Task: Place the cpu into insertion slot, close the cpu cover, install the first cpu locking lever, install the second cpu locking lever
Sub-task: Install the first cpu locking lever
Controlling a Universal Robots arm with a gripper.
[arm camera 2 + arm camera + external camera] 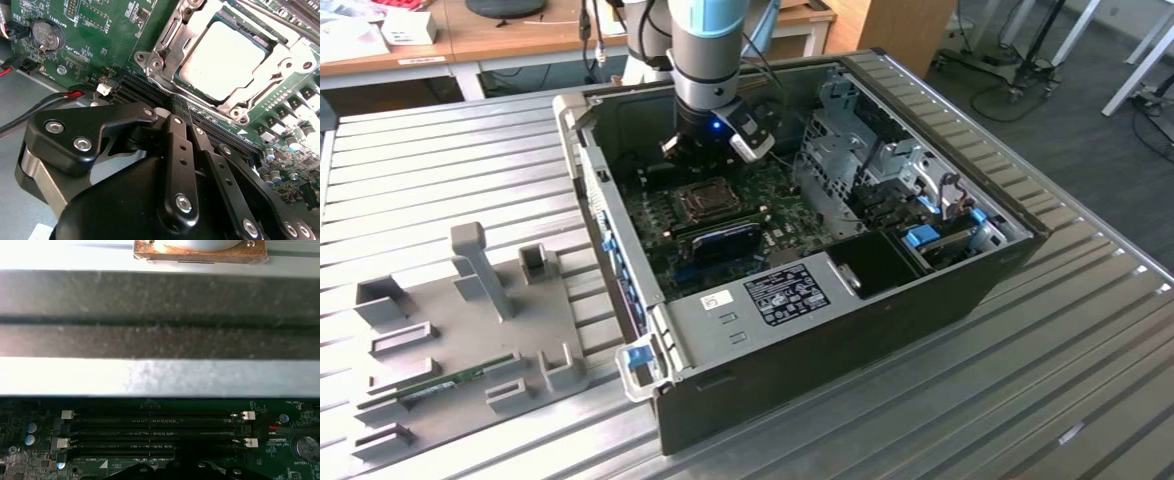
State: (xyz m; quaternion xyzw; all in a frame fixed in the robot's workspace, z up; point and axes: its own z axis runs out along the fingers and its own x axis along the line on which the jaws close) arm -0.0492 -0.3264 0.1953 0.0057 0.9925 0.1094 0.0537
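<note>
A: Position of the arm?
B: In the exterior view, lay a dial over the open computer case [881, 320], with 12 at the far side. The gripper [704, 150] hangs inside the case toward 10 o'clock, low over the green board.
A: The insertion slot?
B: The insertion slot [678, 200] is at 6 o'clock of the gripper, close under it.
A: Chip in?
B: Yes. In the second wrist view the cpu [225, 60] lies flat in the socket, pale top up. The cpu cover [172, 37] is down over it, and its frame rests on the chip's edges.
A: Levers?
B: Cannot tell whether either is latched.
A: Claw?
B: Pressed together. The two black fingers [176, 145] run side by side and meet at the tip. The tip is down near the board, just beside the socket's edge, by the long black memory slots [145, 92]. Cannot tell whether it touches anything there.
A: Anything else?
B: A coin battery [48, 34] sits on the board, well apart from the socket. A drive cage [881, 165] is at 1 o'clock within the case. Outside the case, at 9 o'clock, a grey fixture tray [460, 340] sits on the slatted metal table [1067, 400]. A green memory stick [447, 383] lies on the tray.
</note>
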